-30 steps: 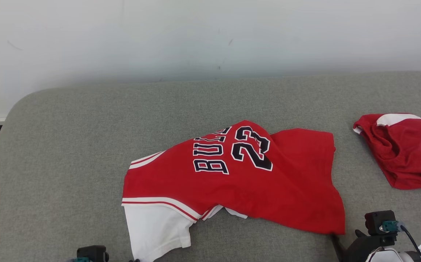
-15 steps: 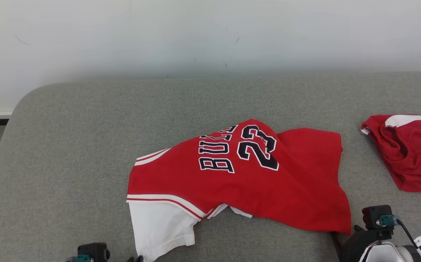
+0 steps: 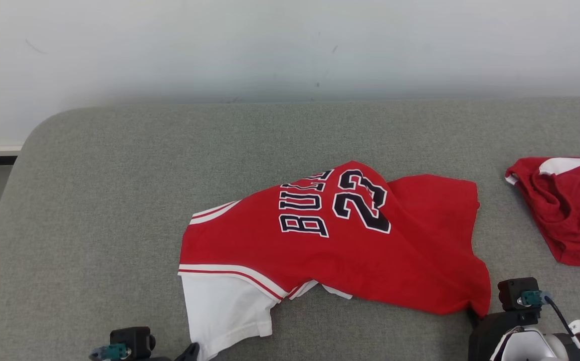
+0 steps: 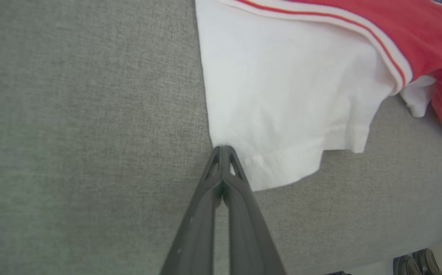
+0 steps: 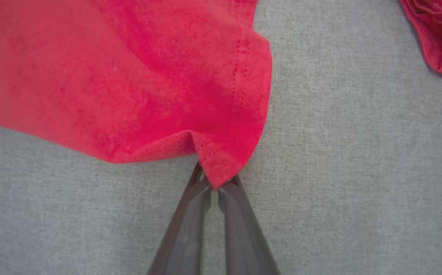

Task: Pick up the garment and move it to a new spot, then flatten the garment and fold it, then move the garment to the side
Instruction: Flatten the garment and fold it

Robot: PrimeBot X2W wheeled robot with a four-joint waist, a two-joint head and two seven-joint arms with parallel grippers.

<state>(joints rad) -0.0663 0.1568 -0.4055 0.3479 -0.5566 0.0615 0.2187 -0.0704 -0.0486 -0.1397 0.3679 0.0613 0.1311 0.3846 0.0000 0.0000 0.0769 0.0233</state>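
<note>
**Garment pinched at its red hem corner, sleeve grip in doubt**

Garment (image 3: 350, 250): a red jersey with dark lettering and a white sleeve (image 4: 282, 95), lying rumpled and humped in the middle, spread between the two grippers and running away ahead of both.

It looks like thin, light knit cloth: limp, likely to sag and fold over itself when lifted, and easy to slide on the grey fabric surface (image 3: 119, 200) beneath it. Nothing about it seems fragile. I judge stitched hems and corners to be the best places to take hold, since a doubled edge gives the fingers something firmer than a single layer.

The right gripper (image 5: 217, 185) is pinching exactly such a spot. The pointed corner of the red hem runs down between its fingertips, and the rest of the cloth fans out beyond them.

The left gripper (image 4: 224, 151) has its fingers pressed together at the outer corner of the white sleeve's hem, with the cloth just to the side of its tips. Whether any fabric is caught there cannot be told.

A second red garment (image 3: 570, 210) lies bunched, well apart from the jersey, beyond and outward of the right gripper.
</note>
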